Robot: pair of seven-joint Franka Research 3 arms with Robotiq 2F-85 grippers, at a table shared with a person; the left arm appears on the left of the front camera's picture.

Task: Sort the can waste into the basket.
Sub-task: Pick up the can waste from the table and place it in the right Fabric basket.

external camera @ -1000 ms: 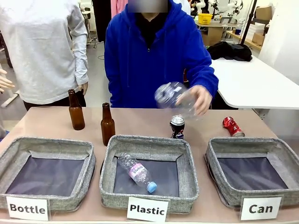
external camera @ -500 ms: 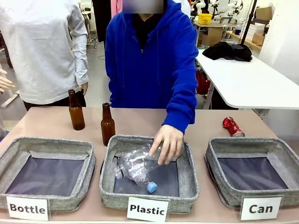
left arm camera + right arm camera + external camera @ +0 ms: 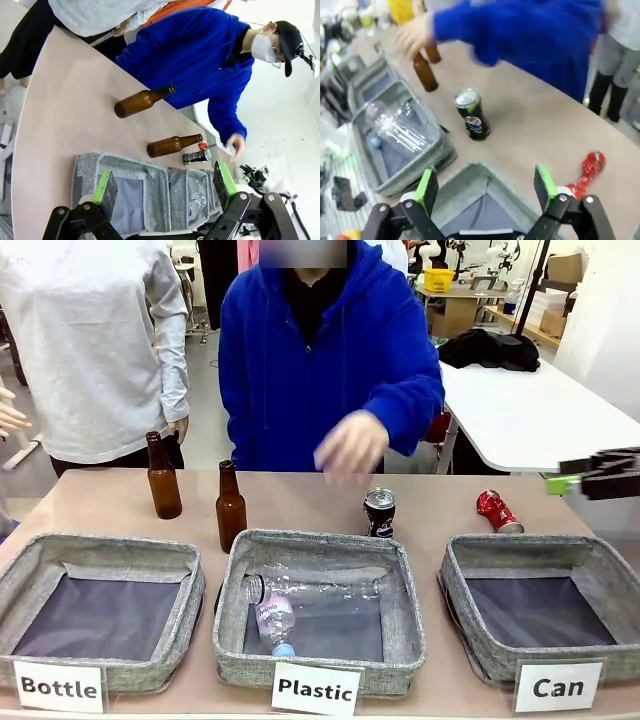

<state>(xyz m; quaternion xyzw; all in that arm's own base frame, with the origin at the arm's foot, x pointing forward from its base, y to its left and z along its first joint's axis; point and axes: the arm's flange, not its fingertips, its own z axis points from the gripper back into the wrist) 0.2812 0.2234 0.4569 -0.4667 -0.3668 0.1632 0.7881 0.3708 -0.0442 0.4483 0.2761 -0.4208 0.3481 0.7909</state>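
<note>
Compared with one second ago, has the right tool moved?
Yes. The right tool has come in from the picture's right edge, leftward toward the red can, which lies beyond the Can basket.

white side table [image 3: 540, 420] behind right, dark bundle [image 3: 490, 348] on it; yellow crate [image 3: 438, 279] far back; pale floor [image 3: 205, 405].

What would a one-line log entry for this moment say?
right gripper: open, by Can basket | left gripper: open | black can: upright on table | red can: crushed, lying on table
</note>
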